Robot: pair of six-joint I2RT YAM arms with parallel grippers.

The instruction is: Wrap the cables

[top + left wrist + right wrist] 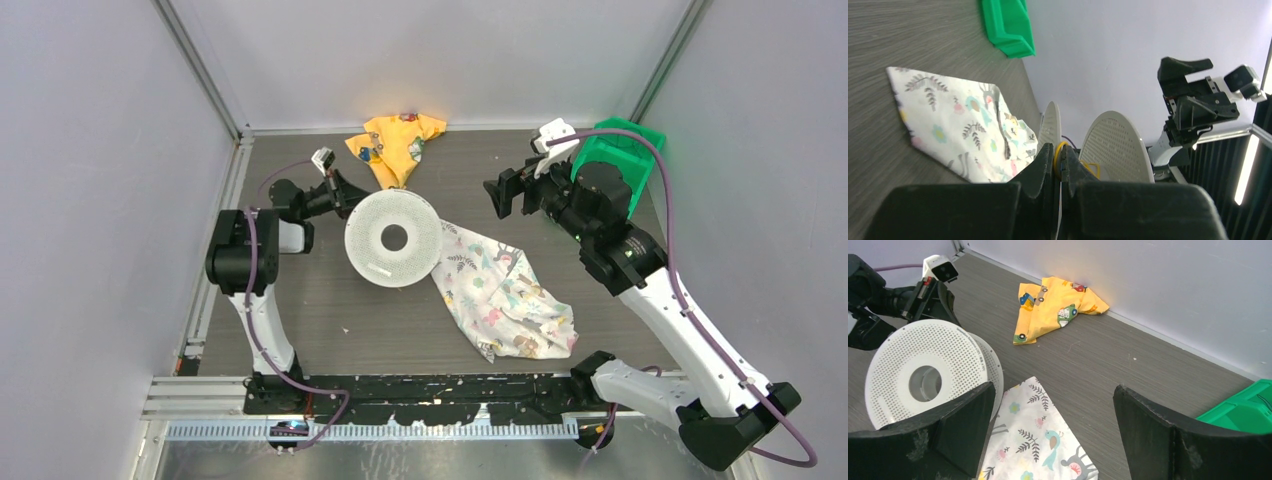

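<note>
The left fingers [1044, 167] are pressed together on the thin yellow-orange cable [1060, 150], which loops just past their tips, between the white perforated rims of the spool [392, 238]. The right fingers [964, 426] stand wide apart and hold nothing. The patterned cloth [1040, 440] lies on the worktop [1108, 360] below their gap, and the spool is beyond one tip.

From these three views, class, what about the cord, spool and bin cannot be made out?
- The cord: the left wrist view shows only a short loop; the jaws and spool rims hide the rest.
- Top view: cord too thin to see.
- The bin: the right wrist view's edge cuts it off.
</note>
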